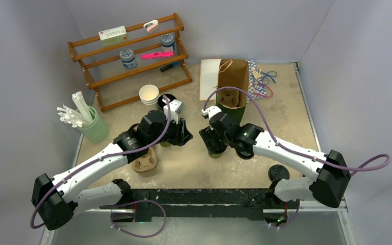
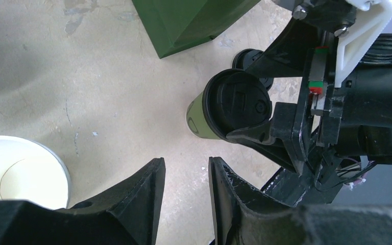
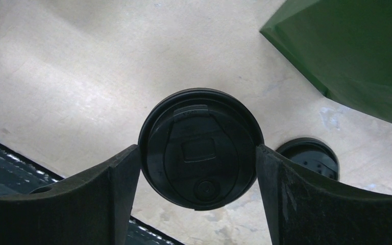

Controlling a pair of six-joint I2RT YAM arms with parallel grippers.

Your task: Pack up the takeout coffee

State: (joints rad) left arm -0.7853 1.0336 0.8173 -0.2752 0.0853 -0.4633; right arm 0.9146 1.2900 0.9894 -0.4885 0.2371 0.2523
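The takeout coffee point(image 1: 216, 151), an olive-green cup with a black sip lid, stands mid-table in front of the paper bag. It also shows in the left wrist view point(image 2: 237, 104) and the right wrist view point(image 3: 200, 127). My right gripper point(image 1: 213, 142) is closing on it, one finger against each side of the lid rim point(image 3: 199, 153). My left gripper point(image 1: 181, 133) is to the left of the cup. Its jaws point(image 2: 186, 162) stand slightly apart over bare table with nothing between them.
A green paper bag with a brown inside point(image 1: 233, 81) stands open behind the cup, a cardboard carrier inside it. A loose black lid point(image 3: 309, 158) lies beside the cup. A white cup point(image 1: 149, 94), a cardboard carrier point(image 1: 145, 162), a green utensil holder point(image 1: 89, 125) and a wooden shelf point(image 1: 132, 56) are on the left.
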